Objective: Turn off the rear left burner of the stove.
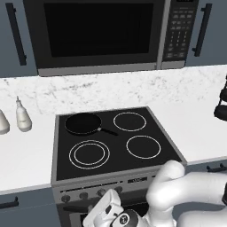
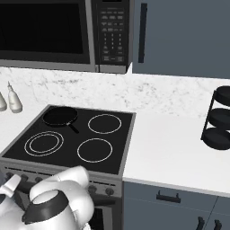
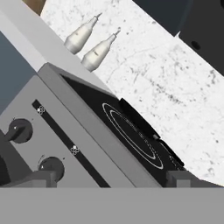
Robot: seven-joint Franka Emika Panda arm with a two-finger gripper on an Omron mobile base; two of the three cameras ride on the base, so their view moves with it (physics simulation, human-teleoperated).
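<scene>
- I could read no word, brand or number anywhere.
- The microwave keypad point(image 2: 111, 33) carried rows of small pale marks, too blurred for me to make out.
- The stove's front panel point(image 1: 133, 181) had a faint strip of marks above the knobs, also unreadable.
- Before my hand, two small round emblems point(image 3: 75, 150) sat on the panel's dark strip; I could not tell what they showed.

Left base view looks down from behind-left onto the black glass-top stove point(image 1: 116, 141); right base view does the same from behind-right. Both share the black frying pan point(image 2: 59, 116). Hand view sits low, close, rolled, facing small dark knobs point(image 3: 19, 130).
</scene>
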